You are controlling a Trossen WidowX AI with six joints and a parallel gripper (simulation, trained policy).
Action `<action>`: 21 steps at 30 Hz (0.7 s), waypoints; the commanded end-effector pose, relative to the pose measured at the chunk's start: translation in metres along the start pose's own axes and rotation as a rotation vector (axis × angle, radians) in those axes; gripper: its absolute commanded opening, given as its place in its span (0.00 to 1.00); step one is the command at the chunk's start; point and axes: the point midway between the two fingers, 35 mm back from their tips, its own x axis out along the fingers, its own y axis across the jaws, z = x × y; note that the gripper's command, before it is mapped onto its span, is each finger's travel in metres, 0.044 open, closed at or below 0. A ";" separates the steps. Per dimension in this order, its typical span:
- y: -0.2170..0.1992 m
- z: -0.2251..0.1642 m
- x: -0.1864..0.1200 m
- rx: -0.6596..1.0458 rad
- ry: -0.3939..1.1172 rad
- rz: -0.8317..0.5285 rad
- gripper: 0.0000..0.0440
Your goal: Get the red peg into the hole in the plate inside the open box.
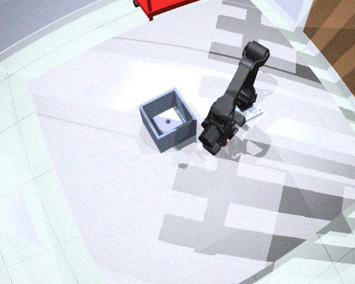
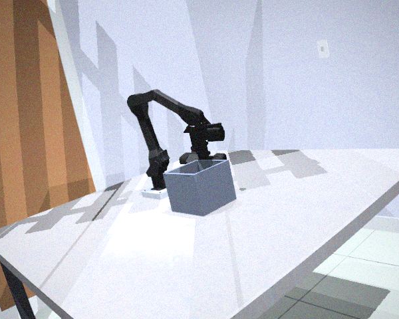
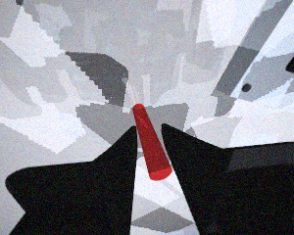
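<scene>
The red peg appears upright in the wrist view, its wider top end nearer the camera. Only a red sliver of the peg shows beside the hand in the top view. My gripper is partly open, its fingers drawn in on both sides of the peg. A gap shows between the peg and the right finger. The open blue-grey box stands beside the hand. The pale plate lies at its bottom, with a dark round hole. The box hides the fingertips in the exterior view.
The arm's white base plate is fixed to the table near the box. The box's raised walls stand close to the hand. A red cart is beyond the table. Patchy shadows cross the table top.
</scene>
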 end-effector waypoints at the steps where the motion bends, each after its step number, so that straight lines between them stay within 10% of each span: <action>1: 0.004 -0.001 0.001 -0.022 0.000 0.000 0.09; 21: 0.027 -0.016 -0.071 -0.091 0.107 0.244 0.00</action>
